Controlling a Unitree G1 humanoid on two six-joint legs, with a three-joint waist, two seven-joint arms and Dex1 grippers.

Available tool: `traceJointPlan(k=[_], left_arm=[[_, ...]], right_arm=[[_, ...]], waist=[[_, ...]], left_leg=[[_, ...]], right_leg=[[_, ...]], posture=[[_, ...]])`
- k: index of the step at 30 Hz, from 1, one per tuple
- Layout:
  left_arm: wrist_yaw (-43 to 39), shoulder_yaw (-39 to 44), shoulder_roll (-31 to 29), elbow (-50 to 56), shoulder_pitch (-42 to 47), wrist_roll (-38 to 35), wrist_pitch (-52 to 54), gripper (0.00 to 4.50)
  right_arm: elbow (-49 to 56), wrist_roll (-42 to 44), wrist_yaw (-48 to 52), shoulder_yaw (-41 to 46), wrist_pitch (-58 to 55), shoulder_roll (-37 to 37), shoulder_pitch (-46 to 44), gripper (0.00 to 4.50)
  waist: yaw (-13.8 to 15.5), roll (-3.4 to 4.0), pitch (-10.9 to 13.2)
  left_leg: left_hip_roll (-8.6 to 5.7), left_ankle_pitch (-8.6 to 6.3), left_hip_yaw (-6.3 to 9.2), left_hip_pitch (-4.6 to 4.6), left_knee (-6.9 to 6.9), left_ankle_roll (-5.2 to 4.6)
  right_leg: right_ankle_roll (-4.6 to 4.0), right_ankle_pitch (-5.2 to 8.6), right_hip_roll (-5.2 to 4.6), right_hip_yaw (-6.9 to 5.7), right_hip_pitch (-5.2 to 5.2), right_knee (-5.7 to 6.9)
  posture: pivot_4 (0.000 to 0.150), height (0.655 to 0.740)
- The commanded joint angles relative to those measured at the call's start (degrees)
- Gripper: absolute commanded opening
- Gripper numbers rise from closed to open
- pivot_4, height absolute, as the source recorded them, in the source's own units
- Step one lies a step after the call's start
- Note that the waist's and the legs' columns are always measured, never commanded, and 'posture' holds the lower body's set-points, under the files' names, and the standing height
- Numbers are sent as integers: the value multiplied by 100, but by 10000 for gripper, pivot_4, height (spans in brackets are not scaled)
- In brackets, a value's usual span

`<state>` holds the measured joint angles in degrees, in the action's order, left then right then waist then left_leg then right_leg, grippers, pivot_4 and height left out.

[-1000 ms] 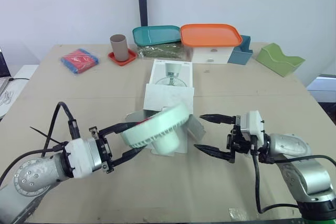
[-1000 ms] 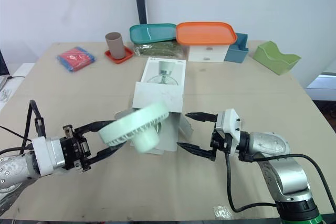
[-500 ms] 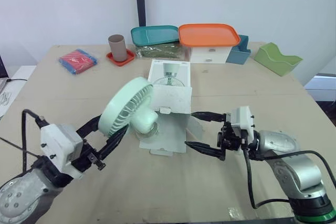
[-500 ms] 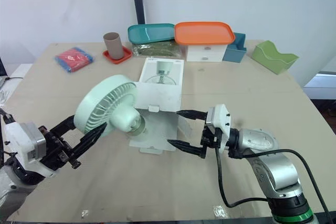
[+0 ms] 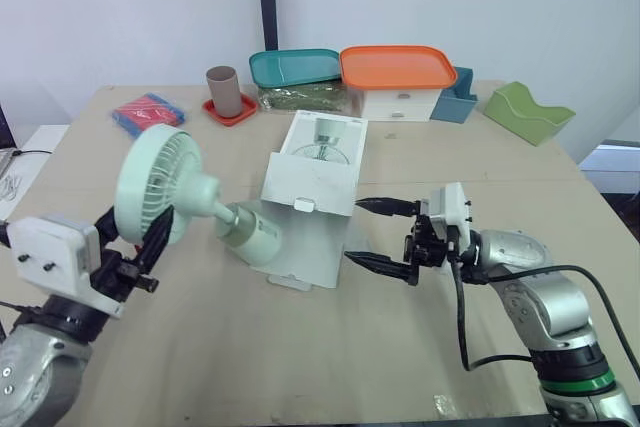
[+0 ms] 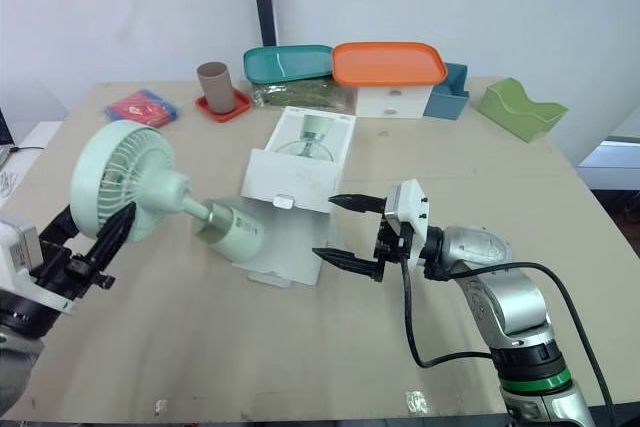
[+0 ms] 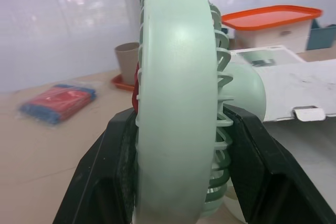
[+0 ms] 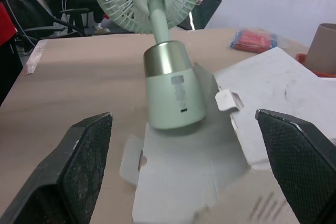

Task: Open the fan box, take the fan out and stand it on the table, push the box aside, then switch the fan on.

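The pale green fan is in the air at the left, tilted, with its round head up and its base low by the box's open front flap. My left gripper is shut on the head's rim; in the left wrist view its fingers clamp the head from both sides. The white fan box lies open mid-table. My right gripper is open with nothing in it, its tips just off the box's front right corner. The right wrist view shows the fan base and the box flaps.
Along the far edge stand a red and blue packet, a brown cup on a red coaster, a teal tray, an orange-lidded white container, a blue holder and a green holder.
My left gripper has lifted the fan out of the box and swung it left, turning the head upward. The right gripper has edged left toward the box, still open.
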<state>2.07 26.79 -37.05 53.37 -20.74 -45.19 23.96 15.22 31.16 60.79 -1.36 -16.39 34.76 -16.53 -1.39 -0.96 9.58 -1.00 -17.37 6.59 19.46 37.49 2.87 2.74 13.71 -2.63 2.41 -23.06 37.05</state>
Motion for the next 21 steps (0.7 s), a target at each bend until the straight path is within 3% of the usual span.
traceJointPlan(k=[1,9,21], left_arm=[[298,332,-4,176,401,-15,132,19023],[908,525,-179,-44,1346,395,858,19023],[526,154,38,-531,1867,443,1335,19023]], right_arm=[[30,12,53,57,107,-22,-116,45000],[105,-57,57,-6,144,-43,10,45000],[110,-98,-38,3,180,-92,14,45000]], waist=[[1,-2,1],[4,-9,5],[4,-16,8]], left_leg=[[1,-1,0,0,0,2],[1,-2,1,3,1,8],[1,-8,-3,6,2,19]], right_leg=[[0,0,1,1,0,0],[0,-1,2,2,-3,1],[1,-2,1,6,-9,0]], posture=[[1500,7400],[1500,7400],[1500,7400]])
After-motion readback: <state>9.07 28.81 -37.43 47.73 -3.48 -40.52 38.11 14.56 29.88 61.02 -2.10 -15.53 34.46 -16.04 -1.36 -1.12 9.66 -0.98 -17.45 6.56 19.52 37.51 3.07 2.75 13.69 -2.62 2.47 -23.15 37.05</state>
